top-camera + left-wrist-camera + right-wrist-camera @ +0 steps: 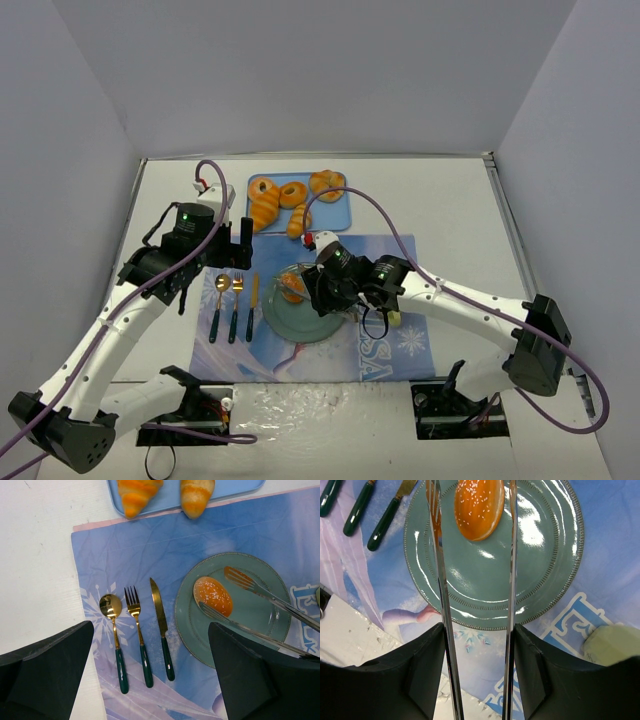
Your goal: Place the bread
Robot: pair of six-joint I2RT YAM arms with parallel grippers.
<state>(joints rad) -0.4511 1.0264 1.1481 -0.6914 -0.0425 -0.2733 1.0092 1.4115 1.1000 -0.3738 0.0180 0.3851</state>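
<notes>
The bread lies on the green plate just ahead of the right end effector. It sits between the two tips of the metal tongs, with a sliver of plate showing on either side of it. The right end effector is clenched on the tongs, its fingers pressing the two arms from outside. The left end effector hangs released and empty over the blue placemat, with the spoon, fork and knife below it, the plate off to its right and the blue tray of rolls ahead of it.
</notes>
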